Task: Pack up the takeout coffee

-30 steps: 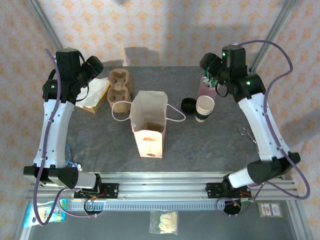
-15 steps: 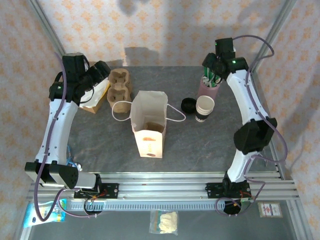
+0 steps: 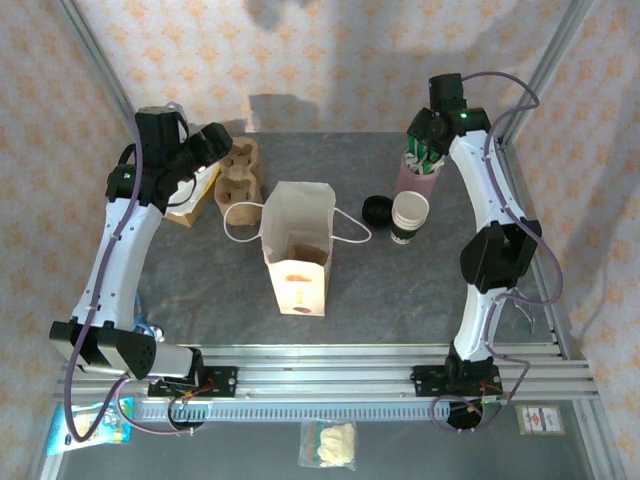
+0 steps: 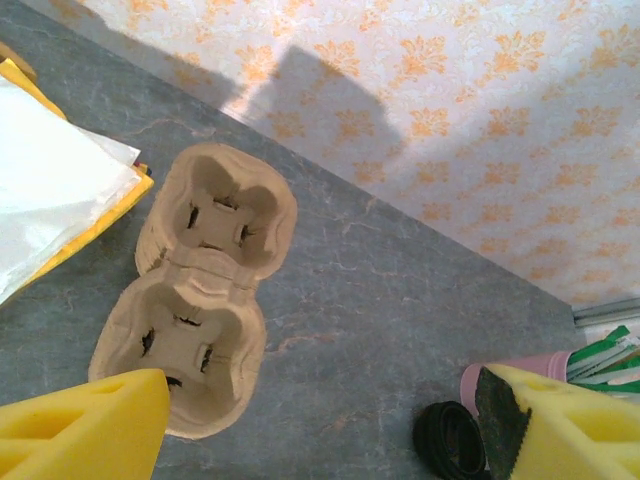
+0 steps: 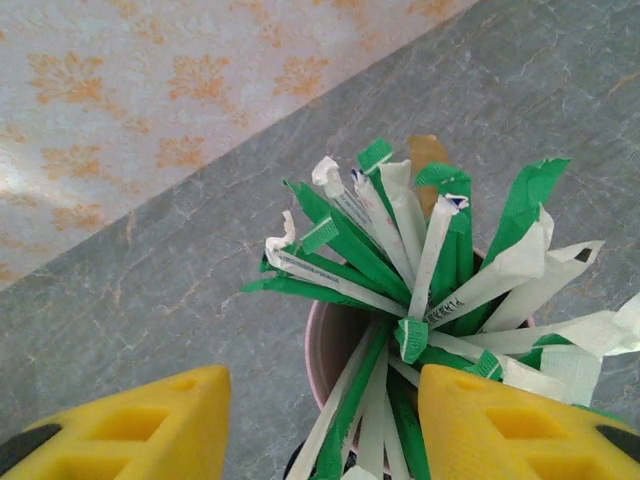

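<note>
**ITEM: TAKEOUT COFFEE, NOT YET PACKED; RIGHT ARM AT THE STRAW HOLDER**

**Paper cup** (image 3: 409, 215): white with a dark lower band. It stood right of centre on the table (image 3: 420, 290). Its top read as open, and we could not tell whether it was one cup or several nested.

**Black lid** (image 3: 377, 210): it lay just left of the cup and off it, possibly a stack. Neither cup nor lid was held or bagged.

**Pink holder** (image 3: 412, 180): it stood just beyond the cup, crammed with green-and-white wrapped straws (image 5: 400, 260).

**Right gripper** (image 5: 325, 420): it hung directly over the bunch, one jaw on either side, apart and clamped on nothing we could see.

**Paper bag** (image 3: 298, 255): centre of the table, upright, mouth open, handles splayed.

**Pulp carrier** (image 4: 200, 300): far left.

**Left gripper** (image 4: 325, 425): it was above the carrier, fingers wide apart and empty.

**Handling note:** we judged the step in hand to be drawing one straw.
- The jaws would do best centred on a single wrapper standing proud of the rest.
- The pinch belonged near the wrapper's top, followed by a straight upward pull.
- Catching several wrappers, or pulling sideways, risked tipping the holder onto the cup beside it.
- The wrappers looked thin and crushable, so we thought a light pinch would do.
</note>
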Robot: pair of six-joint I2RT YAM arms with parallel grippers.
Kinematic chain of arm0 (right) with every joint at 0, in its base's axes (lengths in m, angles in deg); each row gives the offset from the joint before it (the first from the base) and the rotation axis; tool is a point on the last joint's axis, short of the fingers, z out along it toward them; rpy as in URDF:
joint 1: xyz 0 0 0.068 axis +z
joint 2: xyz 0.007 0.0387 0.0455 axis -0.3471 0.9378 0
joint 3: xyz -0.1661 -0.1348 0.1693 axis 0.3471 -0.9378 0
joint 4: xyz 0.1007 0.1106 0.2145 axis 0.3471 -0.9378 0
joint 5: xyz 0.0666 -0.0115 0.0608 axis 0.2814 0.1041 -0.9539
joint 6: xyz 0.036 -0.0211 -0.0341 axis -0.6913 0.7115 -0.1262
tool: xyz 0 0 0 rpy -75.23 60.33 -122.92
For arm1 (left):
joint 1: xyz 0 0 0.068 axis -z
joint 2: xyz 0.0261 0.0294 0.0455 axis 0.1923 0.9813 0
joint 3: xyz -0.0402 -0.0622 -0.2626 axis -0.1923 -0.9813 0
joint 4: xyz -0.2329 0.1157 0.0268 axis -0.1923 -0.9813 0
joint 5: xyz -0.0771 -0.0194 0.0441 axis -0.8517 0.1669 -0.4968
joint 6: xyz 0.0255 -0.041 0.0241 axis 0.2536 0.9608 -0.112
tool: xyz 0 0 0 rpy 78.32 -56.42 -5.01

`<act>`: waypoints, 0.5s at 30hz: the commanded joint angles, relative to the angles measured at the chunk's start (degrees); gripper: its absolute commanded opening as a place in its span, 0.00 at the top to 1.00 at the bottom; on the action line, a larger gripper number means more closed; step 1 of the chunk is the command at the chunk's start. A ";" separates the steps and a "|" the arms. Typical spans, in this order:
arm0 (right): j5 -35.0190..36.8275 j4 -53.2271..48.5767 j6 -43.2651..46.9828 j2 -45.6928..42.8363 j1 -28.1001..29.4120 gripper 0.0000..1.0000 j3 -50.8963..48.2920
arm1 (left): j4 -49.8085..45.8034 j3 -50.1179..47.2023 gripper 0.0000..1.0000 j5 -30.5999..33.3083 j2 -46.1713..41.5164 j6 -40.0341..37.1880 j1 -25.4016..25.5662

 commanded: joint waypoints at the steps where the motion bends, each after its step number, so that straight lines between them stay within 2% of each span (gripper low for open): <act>1: -0.22 -1.30 0.26 1.07 -0.45 0.49 -0.37 | 1.60 -0.54 0.19 -0.25 0.31 -1.67 0.38; 15: 0.58 -1.94 0.43 5.51 -1.42 0.50 1.95 | 2.22 -1.23 0.19 0.10 0.98 -2.02 0.39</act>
